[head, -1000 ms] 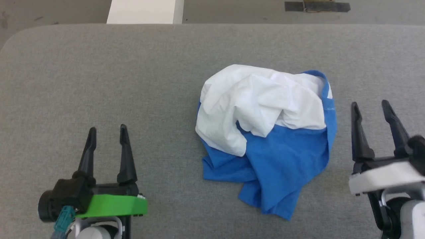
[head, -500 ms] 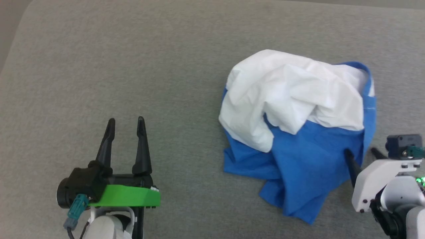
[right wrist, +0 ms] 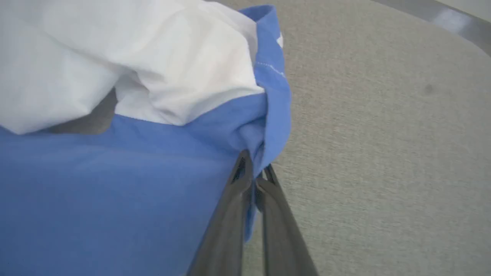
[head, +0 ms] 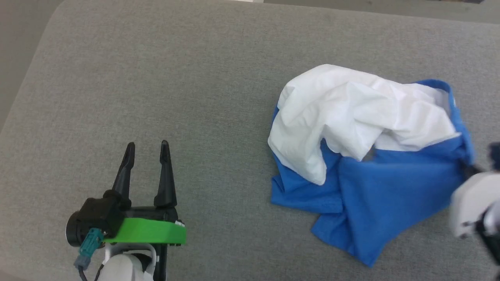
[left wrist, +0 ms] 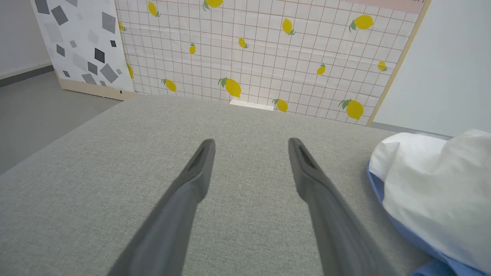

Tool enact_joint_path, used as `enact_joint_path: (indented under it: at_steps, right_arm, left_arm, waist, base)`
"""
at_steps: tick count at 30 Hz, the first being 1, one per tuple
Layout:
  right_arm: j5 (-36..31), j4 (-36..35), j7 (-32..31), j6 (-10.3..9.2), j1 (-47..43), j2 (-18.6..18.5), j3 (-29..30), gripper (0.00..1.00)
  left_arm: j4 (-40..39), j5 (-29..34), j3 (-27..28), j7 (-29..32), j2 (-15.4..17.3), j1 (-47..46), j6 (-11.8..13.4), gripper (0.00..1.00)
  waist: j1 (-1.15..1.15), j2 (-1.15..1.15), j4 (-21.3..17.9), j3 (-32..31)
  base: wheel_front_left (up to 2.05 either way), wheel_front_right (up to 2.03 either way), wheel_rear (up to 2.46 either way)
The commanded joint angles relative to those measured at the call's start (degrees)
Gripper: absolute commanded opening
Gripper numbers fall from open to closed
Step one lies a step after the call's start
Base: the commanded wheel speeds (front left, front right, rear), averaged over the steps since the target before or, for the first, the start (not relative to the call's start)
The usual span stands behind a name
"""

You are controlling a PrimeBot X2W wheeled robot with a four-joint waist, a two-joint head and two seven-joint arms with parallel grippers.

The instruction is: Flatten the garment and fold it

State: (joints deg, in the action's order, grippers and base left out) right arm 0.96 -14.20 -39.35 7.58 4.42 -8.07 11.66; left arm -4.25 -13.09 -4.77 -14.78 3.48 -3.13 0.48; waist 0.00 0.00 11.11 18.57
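Note:
The garment (head: pixel 363 156), a crumpled white and royal-blue T-shirt, lies in a heap on the right side of the grey padded table (head: pixel 175 78). Its white part bulges on top, and blue cloth spreads toward me. In the right wrist view my right gripper (right wrist: pixel 256 168) is shut on the garment (right wrist: pixel 134 161), pinching a blue fold at its right edge. The right arm's pale wrist (head: pixel 474 203) shows blurred at the head view's right edge. My left gripper (head: pixel 147 147) stands open over bare table at the lower left, well away from the garment (left wrist: pixel 433 199).
The table's rounded left corner and grey floor show at the head view's left edge. Beyond the far edge, in the left wrist view, stands a lemon-patterned grid panel (left wrist: pixel 261 50) beside a speckled panel (left wrist: pixel 80 42).
The head camera has shifted. My right gripper moved onto the garment's right edge and shut on the blue cloth, pulling that side taut. The left gripper stayed open.

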Motion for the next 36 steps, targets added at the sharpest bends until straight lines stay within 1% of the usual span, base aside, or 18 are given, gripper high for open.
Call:
enact_joint_path:
  at_steps: [1, 4, 5, 9, 11, 14, 15, 16, 17, 18, 22, 25, 27, 31, 33, 36]
  right_arm:
    - [-0.23, -0.65, -1.35, -0.09, 1.73, -3.44, 1.10, 0.00]
    - [0.34, 0.24, -3.39, -0.09, 3.70, -11.21, 3.24, 0.00]
    - [0.54, 1.12, -3.65, -0.09, 4.46, -14.38, 3.89, 0.00]
    - [0.10, 5.97, -1.92, -0.09, 7.02, -25.05, 5.24, 0.00]
    - [-0.01, 8.78, -0.02, -0.09, 8.15, -29.01, 4.73, 0.00]
    - [-0.47, 13.05, 4.30, -0.09, 10.58, -32.48, 3.38, 0.00]
    - [-0.64, 14.42, 5.55, -0.09, 11.45, -32.70, 3.10, 0.00]
    - [-0.70, 16.10, 7.24, -0.09, 12.61, -32.35, 2.79, 0.34]
    - [-0.92, 17.54, 8.25, -0.09, 13.55, -31.72, 2.76, 0.58]
    - [-1.35, 19.46, 9.08, -0.09, 14.57, -30.66, 2.66, 1.00]
    - [-2.47, 24.34, 11.43, -0.09, 17.51, -26.79, 1.46, 1.00]
    - [-1.53, 25.12, 12.45, -0.09, 19.09, -24.52, 0.72, 1.00]
    - [-0.02, 24.25, 12.19, -0.09, 19.34, -22.98, 0.51, 1.00]
    - [5.48, 19.43, 9.80, -0.09, 16.84, -19.48, 0.67, 1.00]
    - [7.54, 15.32, 7.54, -0.09, 13.80, -17.95, 0.83, 1.00]
    - [10.40, 7.56, 4.04, -0.09, 7.73, -14.52, 0.97, 1.00]
  left_arm:
    - [-0.15, 0.47, 0.22, -0.21, -0.39, 0.09, -0.44, 1.00]
    - [-0.34, 0.80, 0.55, -0.21, -0.46, -0.34, -0.93, 1.00]
    - [-0.35, 0.88, 0.62, -0.21, -0.48, -0.55, -1.08, 1.00]
    - [-0.07, 0.96, 0.58, -0.21, -0.54, -1.43, -1.56, 1.00]
    - [0.08, 0.93, 0.50, -0.21, -0.56, -1.94, -1.78, 1.00]
    - [0.41, 0.99, 0.48, -0.21, -0.57, -2.67, -1.94, 1.00]
    - [0.52, 1.02, 0.47, -0.21, -0.58, -2.87, -2.00, 1.00]
    - [0.65, 1.06, 0.41, -0.21, -0.58, -3.14, -2.07, 1.00]
    - [0.71, 1.08, 0.36, -0.21, -0.58, -3.37, -2.08, 1.00]
    - [0.82, 1.11, 0.23, -0.21, -0.58, -3.68, -2.07, 1.00]
    - [1.15, 1.05, -0.39, -0.22, -0.59, -4.59, -2.04, 1.00]
    - [1.33, 1.25, -0.35, -0.22, -0.59, -4.80, -1.89, 1.00]
    - [1.43, 1.40, -0.10, -0.22, -0.59, -4.64, -1.75, 1.00]
    - [1.37, 1.31, 0.40, -0.22, -0.59, -3.76, -1.50, 1.00]
    - [1.30, 1.27, 0.53, -0.22, -0.59, -3.19, -1.34, 1.00]
    - [0.92, 1.26, 0.68, -0.22, -0.59, -2.49, -1.09, 1.00]
  waist:
    - [0.00, 0.00, -0.29, 0.46]
    - [0.00, 0.00, -0.35, 1.57]
    - [0.00, 0.00, -0.31, 2.05]
    - [0.00, 0.00, 0.15, 3.73]
    - [0.00, 0.00, 0.50, 4.45]
    - [0.00, 0.00, 1.02, 5.47]
    - [0.00, 0.00, 1.12, 5.71]
    - [0.00, 0.00, 1.24, 6.00]
    - [0.00, 0.00, 1.25, 6.29]
    - [0.00, 0.00, 1.24, 6.49]
    - [0.00, 0.00, 0.63, 6.58]
    - [0.00, 0.00, -0.46, 5.65]
    - [0.00, 0.00, -1.37, 4.61]
    - [0.00, 0.00, -3.11, 2.27]
    - [0.00, 0.00, -3.86, 1.35]
    - [0.00, 0.00, -4.78, 0.74]
  base:
    - [0.00, 0.00, 0.00]
    - [0.00, 0.00, 0.00]
    - [0.00, 0.00, 0.00]
    - [0.00, 0.00, 0.00]
    - [0.00, 0.00, 0.00]
    - [0.00, 0.00, 0.00]
    - [0.00, 0.00, 0.00]
    - [0.00, 0.00, 0.00]
    - [0.00, 0.00, 0.00]
    - [0.00, 0.00, 0.00]
    - [0.00, 0.00, 0.00]
    - [0.00, 0.00, 0.00]
    - [0.00, 0.00, 0.00]
    - [0.00, 0.00, 0.00]
    - [0.00, 0.00, 0.00]
    - [0.00, 0.00, 0.00]
